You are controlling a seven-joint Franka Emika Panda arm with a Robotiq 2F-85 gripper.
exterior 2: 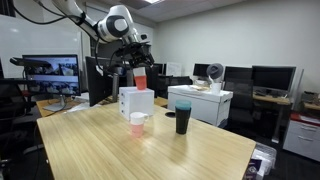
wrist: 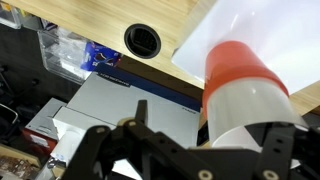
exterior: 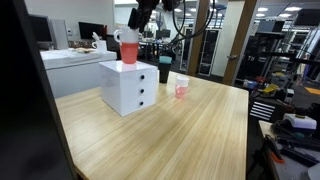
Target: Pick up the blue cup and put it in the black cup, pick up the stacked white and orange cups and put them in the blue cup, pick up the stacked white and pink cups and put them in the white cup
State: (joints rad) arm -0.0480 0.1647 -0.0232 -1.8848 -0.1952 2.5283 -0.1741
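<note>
Wide tool over the orange stack, with a tip-over risk.
My tool (wrist: 205,135) stands wide, straddling the stacked white and orange cups (wrist: 245,95) without gripping them. The stack stands upright on the white drawer box (exterior: 125,90), a white band above a bright orange-red body. If one finger lands first, I judge it could tip the stack or shove it off the box. Pinching only the white cup might leave the orange one behind. Farther off on the table (exterior: 190,130), the blue cup (exterior 2: 183,103) appears nested in the black cup (exterior 2: 183,122).

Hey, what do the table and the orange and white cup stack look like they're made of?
The table: probably wood or laminate, matte, with visible plank lines and grain. The stacked white and orange cups: likely plastic, smooth and slightly glossy, judging by the even solid colour.
</note>
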